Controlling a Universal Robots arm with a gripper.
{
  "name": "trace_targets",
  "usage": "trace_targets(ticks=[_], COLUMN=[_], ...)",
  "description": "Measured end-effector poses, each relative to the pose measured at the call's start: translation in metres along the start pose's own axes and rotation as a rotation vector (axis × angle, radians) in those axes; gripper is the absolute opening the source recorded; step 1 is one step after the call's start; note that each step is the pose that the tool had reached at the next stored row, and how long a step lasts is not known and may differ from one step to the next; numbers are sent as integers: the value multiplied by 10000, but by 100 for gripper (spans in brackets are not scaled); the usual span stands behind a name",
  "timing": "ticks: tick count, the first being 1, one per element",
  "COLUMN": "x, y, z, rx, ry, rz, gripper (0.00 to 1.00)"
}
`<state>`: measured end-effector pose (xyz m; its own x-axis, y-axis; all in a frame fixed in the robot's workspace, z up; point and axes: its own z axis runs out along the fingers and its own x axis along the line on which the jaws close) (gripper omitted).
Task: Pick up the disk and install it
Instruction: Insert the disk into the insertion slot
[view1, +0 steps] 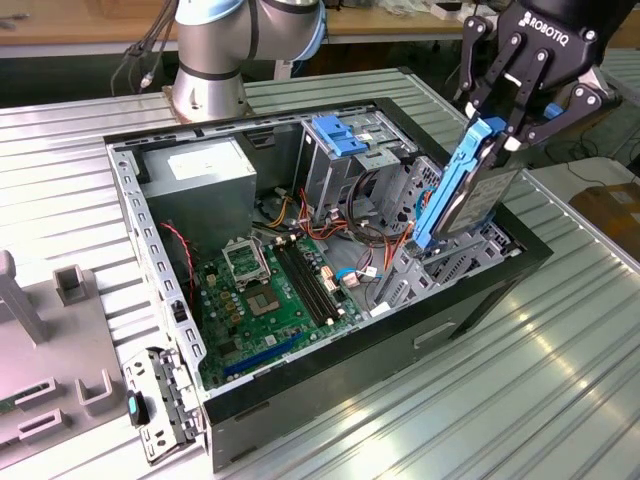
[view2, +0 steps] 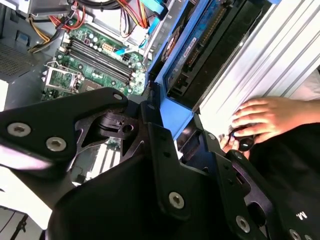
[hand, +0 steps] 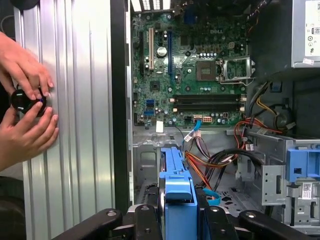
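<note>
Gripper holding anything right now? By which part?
The gripper grips the disk by its upper end; the rest hangs tilted over the open computer case.

My gripper (hand: 178, 224) clamps the disk (hand: 177, 197) by its blue frame, a black finger against each side, over the open computer case (hand: 120, 100). Beyond the disk lie orange cables (hand: 210, 160), and further on is the green motherboard (hand: 190, 65) with the grey power supply (hand: 306, 32) beside it. A blue bracket (hand: 302, 165) sits on a metal cage near the cables. Outside the case, on the ribbed metal table (hand: 75, 150), a person's hand (hand: 22, 62) and their other hand (hand: 25, 137) hold a small round black object (hand: 25, 100).
</note>
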<state>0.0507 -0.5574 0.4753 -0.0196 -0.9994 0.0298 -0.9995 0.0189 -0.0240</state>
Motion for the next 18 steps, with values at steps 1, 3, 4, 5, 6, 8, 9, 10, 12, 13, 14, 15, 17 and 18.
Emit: trace_targets(ticks=[1,3,4,5,6,8,9,10,12,13,14,15,17,18], x=[2,0,-6,-13,-19,-26,-27,-27,-28,-29,-29,-29,-29,-30], y=[-4,-30,-49,-50,-50,-49,-49,-49,-49,-49,-50,-49,-49,-49], z=[22,78,86,89,91,97,104,107,114,120,124,125,129,135], rx=[-6,-33,-36,-36,-36,-39,-44,-45,-42,-37,-35,-34,-34,-34], ry=[-1,1,0,0,1,2,7,8,5,1,-2,-1,-2,-2], rz=[-9,-28,-31,-30,-31,61,230,243,112,-64,-145,-163,-161,-135], gripper=[37,37,37,37,37,37,37,37,37,37,37,37,37,37])
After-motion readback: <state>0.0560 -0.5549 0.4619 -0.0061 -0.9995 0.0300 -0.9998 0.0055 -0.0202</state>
